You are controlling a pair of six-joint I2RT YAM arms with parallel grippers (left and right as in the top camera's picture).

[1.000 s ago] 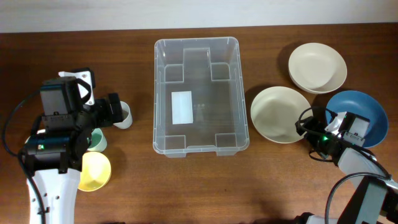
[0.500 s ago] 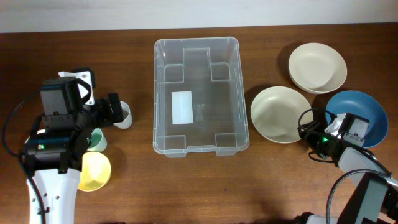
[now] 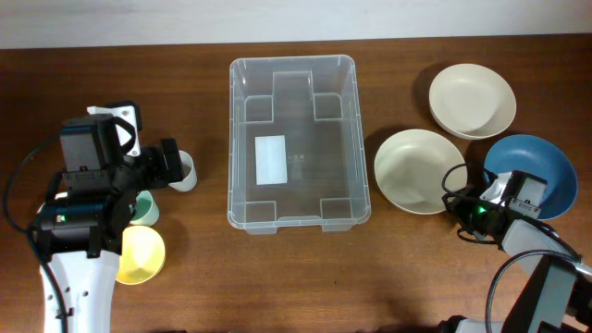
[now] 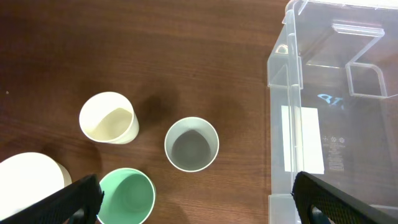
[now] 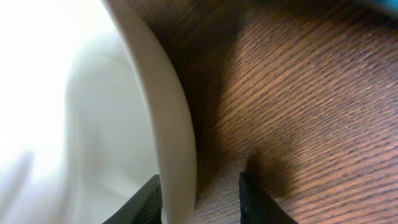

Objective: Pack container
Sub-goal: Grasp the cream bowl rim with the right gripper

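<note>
The container is holding nothing yet; your closing right claw is straddling 1 bowl rim, left claw hanging open, empty.

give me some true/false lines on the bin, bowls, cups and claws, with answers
1. Two cream bowls and a blue bowl lie right of the bin. True.
2. The bin holds a cup. False: only its label shows inside.
3. The right claw straddles a cream bowl's rim. True.
4. The left claw grips a cup. False: it hangs open over the cups.
5. The blue bowl is stacked in a cream bowl. False: it sits by itself.
</note>
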